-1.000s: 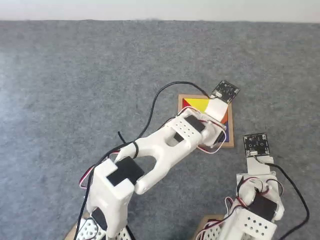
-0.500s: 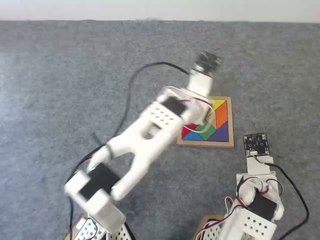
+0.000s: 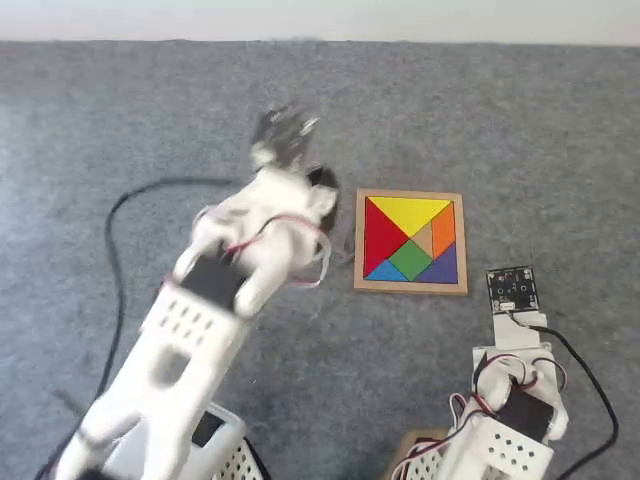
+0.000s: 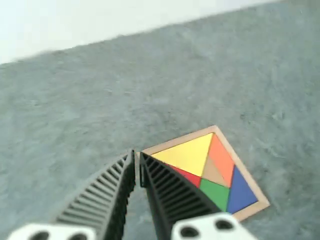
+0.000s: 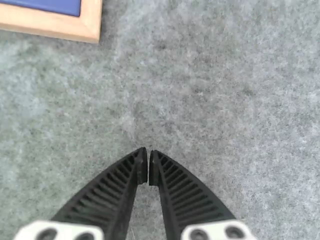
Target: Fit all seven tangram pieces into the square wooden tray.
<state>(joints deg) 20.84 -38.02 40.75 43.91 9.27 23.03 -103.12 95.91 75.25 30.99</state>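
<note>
Surface: a grey, felt-like table covering (image 3: 520, 110) is spread across the whole area; a mottled, fibrous texture is seen throughout
Far edge: the table covering is ended by a straight line; a pale, plain band (image 3: 320, 18) is seen beyond it
Light: the scene is evenly lit; only faint, soft shadows are cast

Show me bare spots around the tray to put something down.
Widest: the grey mat beyond the tray, up to the pale wall. Also free: the mat from the tray's right rim to the picture edge. Crowded: left of the tray, under the left arm, and the near side, where the right tool sits by the tray's corner.
</note>
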